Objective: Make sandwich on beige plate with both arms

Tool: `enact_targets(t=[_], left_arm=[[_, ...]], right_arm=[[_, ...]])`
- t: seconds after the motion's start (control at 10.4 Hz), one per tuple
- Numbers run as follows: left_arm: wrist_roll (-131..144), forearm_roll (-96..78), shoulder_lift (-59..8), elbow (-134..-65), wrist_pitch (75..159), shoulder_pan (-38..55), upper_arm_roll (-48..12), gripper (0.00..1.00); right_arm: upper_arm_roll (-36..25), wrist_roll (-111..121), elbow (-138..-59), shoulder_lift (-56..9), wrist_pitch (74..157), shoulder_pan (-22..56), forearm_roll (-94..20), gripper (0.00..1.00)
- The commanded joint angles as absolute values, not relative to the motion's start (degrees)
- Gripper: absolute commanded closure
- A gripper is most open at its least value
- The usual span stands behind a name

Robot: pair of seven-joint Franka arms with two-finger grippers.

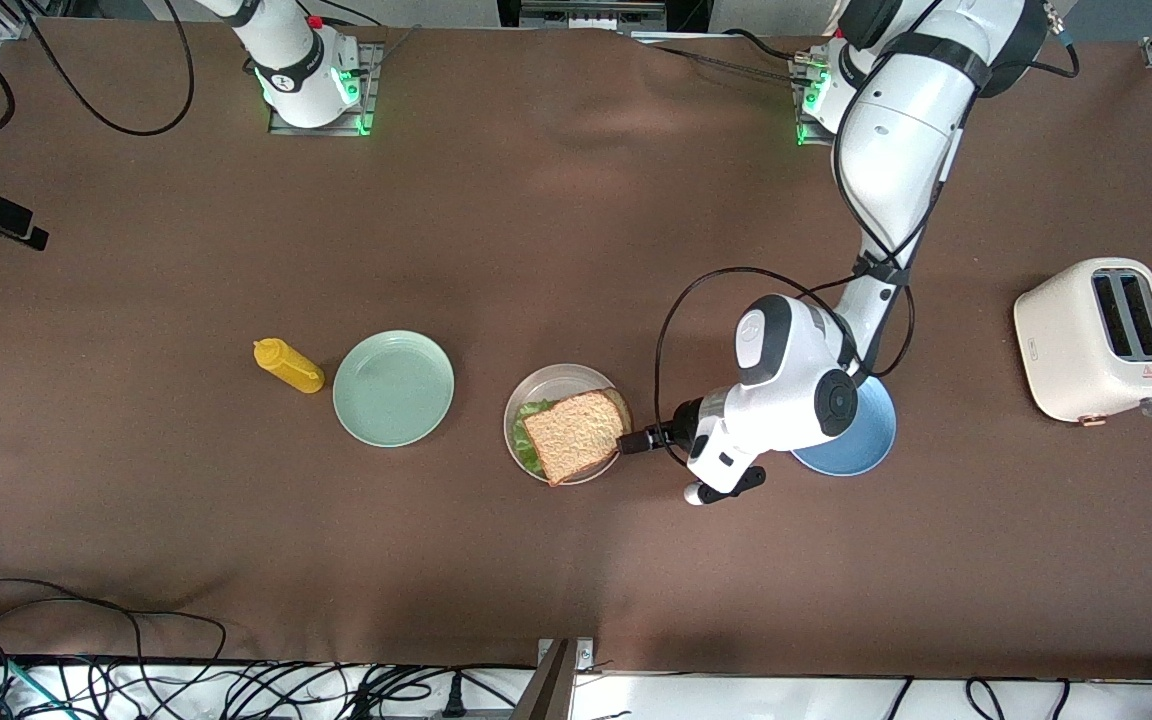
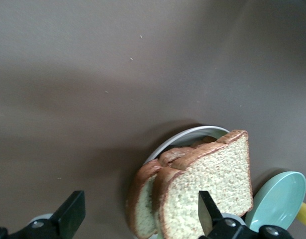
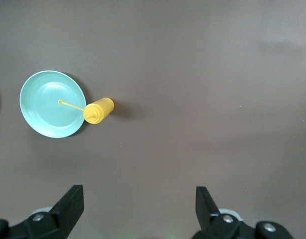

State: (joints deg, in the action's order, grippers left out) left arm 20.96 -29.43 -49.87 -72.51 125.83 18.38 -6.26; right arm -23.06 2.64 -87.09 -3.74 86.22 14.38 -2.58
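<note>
The sandwich sits on the beige plate [image 1: 576,369]: a top bread slice [image 1: 576,435] lies over green lettuce [image 1: 530,446]. In the left wrist view the top slice [image 2: 212,189] lies offset over the lower slice [image 2: 140,204], and the plate's rim [image 2: 192,133] shows past them. My left gripper [image 1: 633,441] is open at the plate's edge toward the left arm's end. Its fingers [image 2: 73,213] stand wide above the bread's crust edge without pressing it. My right gripper [image 3: 139,209] is open over bare table, and that arm's base and gripper show in the front view.
A mint green plate [image 1: 394,388] and a yellow squeeze bottle [image 1: 288,366] lie toward the right arm's end. A blue plate [image 1: 861,450] lies partly under the left arm. A cream toaster [image 1: 1099,340] stands at the left arm's end. Cables [image 1: 86,640] run along the near edge.
</note>
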Motion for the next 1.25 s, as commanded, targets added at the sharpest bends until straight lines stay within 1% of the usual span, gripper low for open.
enact_targets(t=[0.0,0.39,0.67,0.77,0.96,1.16], left_arm=[[20.8,-21.6,-43.7,-73.8,117.2,14.8,-6.4,0.00],[20.0,-10.4,-35.4,-73.7,100.8,7.5,-6.6,0.00],[16.0,-7.5,-30.4,-73.7,90.4,1.2,-6.5,0.00],[15.0,-4.3,-29.0,-73.8,87.4,-0.8,-6.6,0.00],[13.0,-4.0,-25.9,-73.8,83.3,-4.7,-6.8,0.00],[8.6,-3.8,-22.0,-74.4,79.2,-6.2,-6.4,0.00]], right_arm=[[-23.3,2.3,-86.2,-3.3,84.9,14.2,-3.6,0.00],[-23.4,2.2,-85.0,-3.3,84.8,14.2,-3.6,0.00],[-24.4,2.3,-84.9,-3.3,84.8,14.2,-3.7,0.00],[-24.4,2.4,-84.9,-3.3,84.8,14.2,-3.6,0.00],[-24.3,2.3,-84.9,-3.3,84.8,14.2,-3.7,0.00],[-22.9,2.0,-84.9,-3.4,84.9,14.3,-3.5,0.00]])
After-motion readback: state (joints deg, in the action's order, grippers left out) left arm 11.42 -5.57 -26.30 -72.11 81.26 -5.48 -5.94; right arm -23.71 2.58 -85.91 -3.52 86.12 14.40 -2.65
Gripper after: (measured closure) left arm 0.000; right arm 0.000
